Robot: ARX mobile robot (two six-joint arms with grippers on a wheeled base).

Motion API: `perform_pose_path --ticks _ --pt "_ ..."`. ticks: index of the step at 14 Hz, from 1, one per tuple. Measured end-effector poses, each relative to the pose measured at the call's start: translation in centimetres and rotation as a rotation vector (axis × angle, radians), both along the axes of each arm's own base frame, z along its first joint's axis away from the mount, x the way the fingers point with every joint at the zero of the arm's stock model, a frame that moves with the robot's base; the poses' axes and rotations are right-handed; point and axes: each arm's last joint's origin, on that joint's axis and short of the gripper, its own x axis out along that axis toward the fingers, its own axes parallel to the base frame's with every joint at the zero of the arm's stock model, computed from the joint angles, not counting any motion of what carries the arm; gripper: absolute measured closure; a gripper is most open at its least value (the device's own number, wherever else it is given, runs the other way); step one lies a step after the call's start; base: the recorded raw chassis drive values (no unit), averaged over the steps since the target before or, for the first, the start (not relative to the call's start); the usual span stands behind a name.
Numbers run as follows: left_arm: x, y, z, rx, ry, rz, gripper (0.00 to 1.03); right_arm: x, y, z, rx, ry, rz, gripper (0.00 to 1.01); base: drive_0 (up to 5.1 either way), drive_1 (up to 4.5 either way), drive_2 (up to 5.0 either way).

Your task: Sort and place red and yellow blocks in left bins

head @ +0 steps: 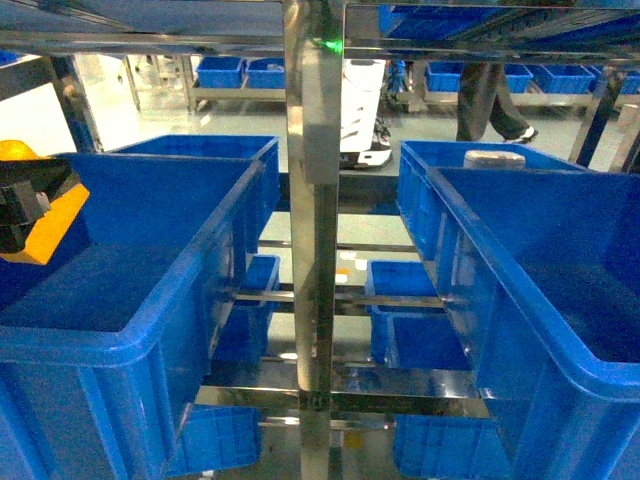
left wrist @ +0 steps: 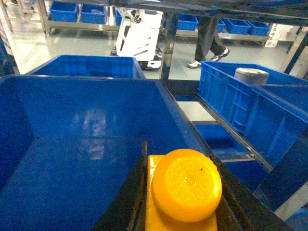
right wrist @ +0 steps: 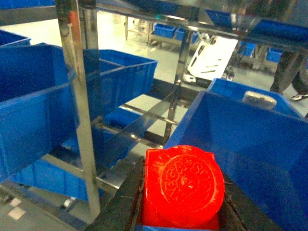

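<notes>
Yellow block (left wrist: 185, 190) pinched in left gripper (head: 30, 215) over the near left bin (head: 130, 345); red block (right wrist: 182, 186) pinched in right gripper (right wrist: 180, 211) right of it, risking wrong-bin drop.

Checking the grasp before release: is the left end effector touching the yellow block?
Touching. The left wrist view shows the yellow block pinched between the left end effector's dark fingers, no gap.
</notes>
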Motion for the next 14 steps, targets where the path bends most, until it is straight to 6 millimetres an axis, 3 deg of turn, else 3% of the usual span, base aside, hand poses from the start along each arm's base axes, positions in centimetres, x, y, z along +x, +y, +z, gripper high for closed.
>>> perform_pose_path --ticks 3,5,6,7,8,11,14 --pt "0.0 0.0 0.0 0.000 -0.003 0.000 0.76 2.7 -1.1 -1.5 -0.014 0.031 -0.042 0.73 0.0 0.00 0.0" --pt "0.0 0.0 0.0 0.000 -0.003 0.000 0.77 6.4 -2.2 -1.7 -0.046 0.018 -0.055 0.73 0.0 0.00 0.0" --pt "0.0 0.0 0.0 0.000 -0.003 0.000 0.77 8.6 -2.9 -2.3 -0.056 0.057 -0.059 0.73 0.0 0.00 0.0" --pt "0.0 0.0 0.0 0.000 -0.003 0.000 0.77 12.6 -4.0 -4.3 -0.077 0.154 -0.068 0.73 0.0 0.00 0.0" --pt "0.0 0.0 0.0 0.000 -0.003 0.000 0.77 18.5 -5.7 -6.2 -0.083 0.272 -0.106 0.73 0.0 0.00 0.0" --pt "0.0 0.0 0.0 0.000 -0.003 0.000 0.77 22.3 -6.9 -7.9 -0.089 0.365 -0.134 0.73 0.0 0.00 0.0" --pt "0.0 0.0 0.0 0.000 -0.003 0.000 0.77 24.0 -8.6 -9.1 -0.090 0.435 -0.182 0.40 0.0 0.00 0.0"
